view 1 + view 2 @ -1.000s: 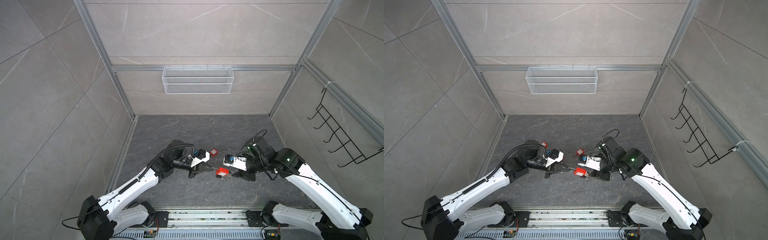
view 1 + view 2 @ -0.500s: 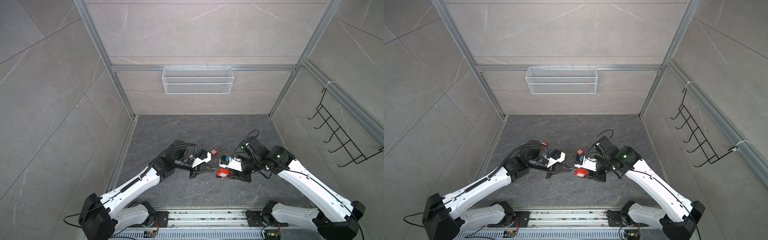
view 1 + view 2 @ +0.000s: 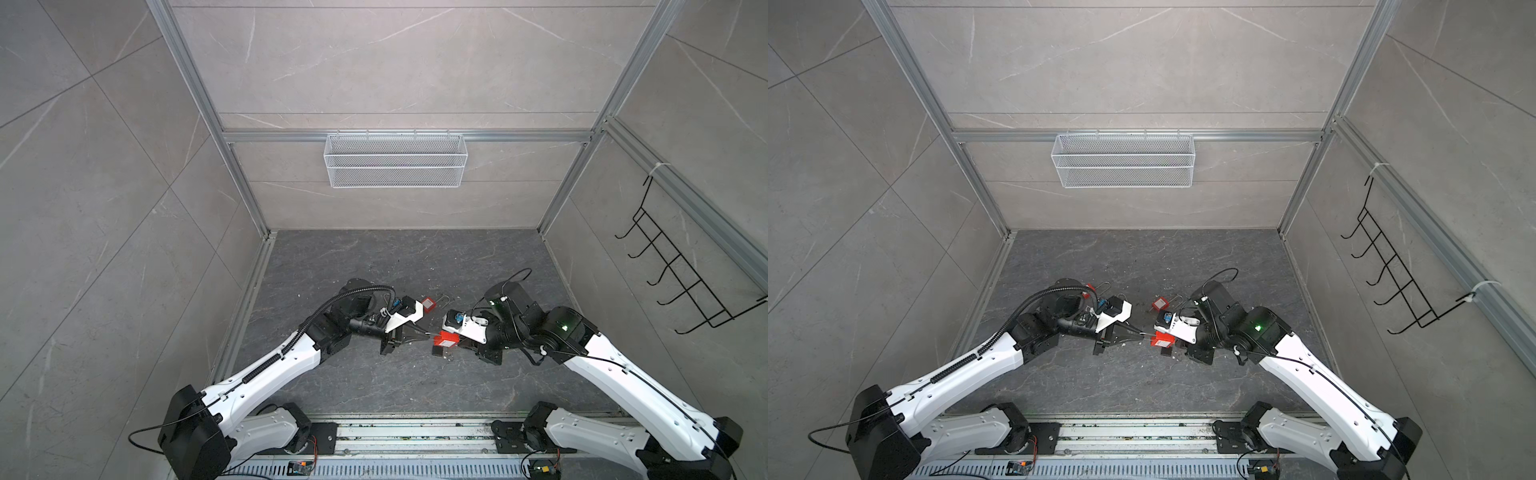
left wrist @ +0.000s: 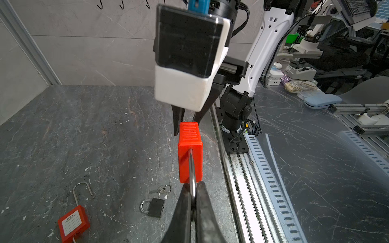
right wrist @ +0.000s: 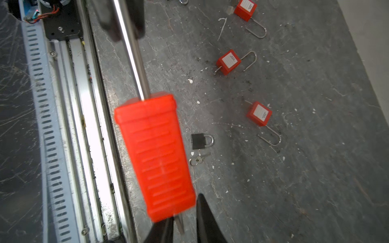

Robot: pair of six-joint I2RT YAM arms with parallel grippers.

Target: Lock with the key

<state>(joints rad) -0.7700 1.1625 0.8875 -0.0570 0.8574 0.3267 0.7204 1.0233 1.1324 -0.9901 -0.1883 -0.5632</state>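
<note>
Steel shackle (image 4: 191, 166) in clenched left claw (image 4: 192, 186)

This is a robotics lab. The left gripper (image 3: 428, 333) and right gripper (image 3: 441, 343) work inside a test booth. It has grey tiled walls (image 3: 395, 62) in aluminium framing (image 3: 407, 136), with a wire basket (image 3: 395, 166) far ahead of both grippers and a hook rack (image 3: 673, 274) well beyond the right gripper. Behind that gripper's arm, past the mounting rail (image 4: 237, 168), stand cluttered workbenches (image 4: 294, 61) and office chairs (image 4: 341, 56).

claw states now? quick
Left claw: closed on the shackle of the red padlock.
Right claw: slightly open, straddling the key under the padlock; not gripping yet.
</note>
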